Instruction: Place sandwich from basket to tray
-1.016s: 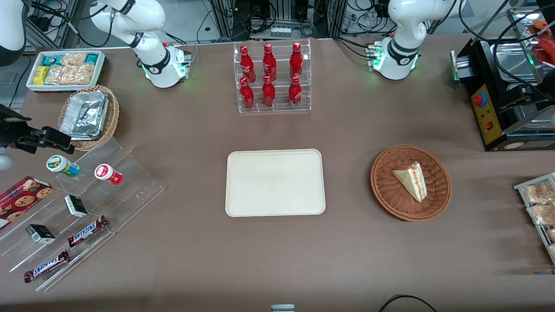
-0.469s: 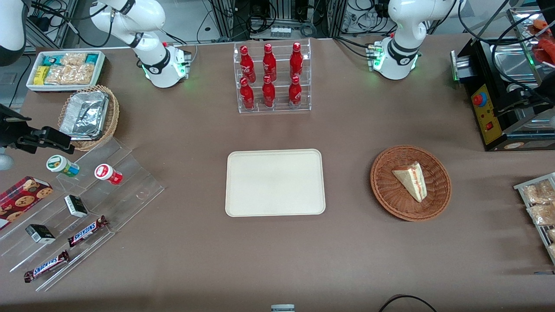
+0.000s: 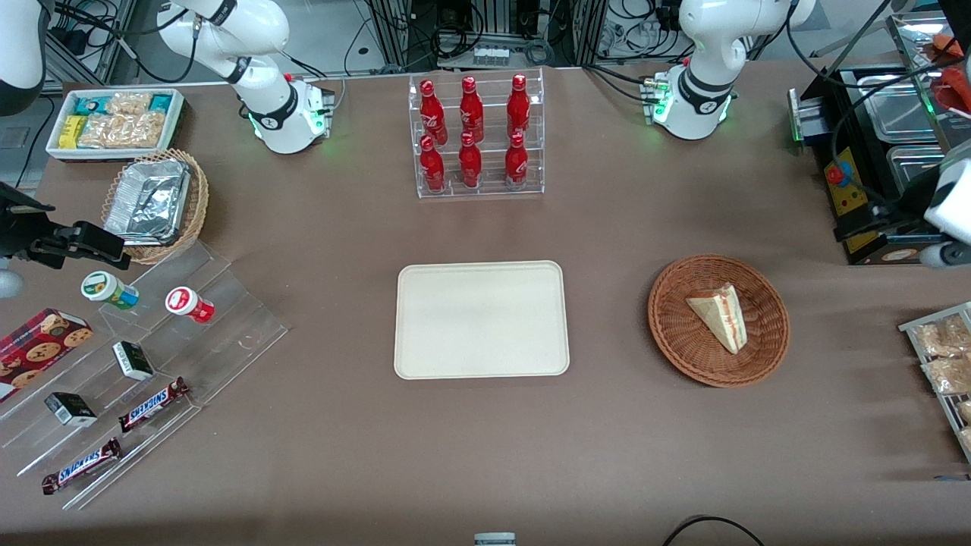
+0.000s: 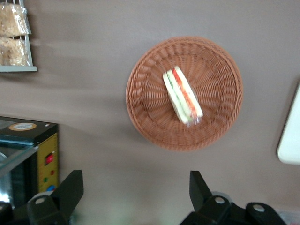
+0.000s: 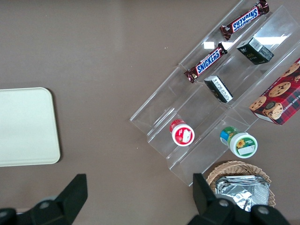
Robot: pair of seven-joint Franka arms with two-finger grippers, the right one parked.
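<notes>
The sandwich (image 3: 719, 316) lies in the reddish-brown basket (image 3: 718, 320), a pale wedge resting on its side with the red and green filling showing along the cut edge (image 4: 183, 95). The basket sits on the brown table (image 3: 485, 455) toward the working arm's end, and the cream tray (image 3: 481, 319) lies flat in the middle of the table, well apart from it with bare cloth between them.

The gripper (image 4: 136, 192) hangs high above the table near the basket, not touching anything. Its two dark fingers (image 4: 70, 187) are spread wide with nothing between them (the wrist camera looks straight down past them onto the basket (image 4: 184, 93) and a corner of the tray (image 4: 290, 136)). In the front view only a bit of the working arm shows at the edge of the picture, over the black machine (image 3: 872, 174) with the yellow panel.

Farther from the front camera than the tray stands a clear rack of red bottles (image 3: 474, 136). Toward the parked arm's end there is a clear stepped shelf (image 3: 152, 364) holding chocolate bars, small boxes and two little tubs.
</notes>
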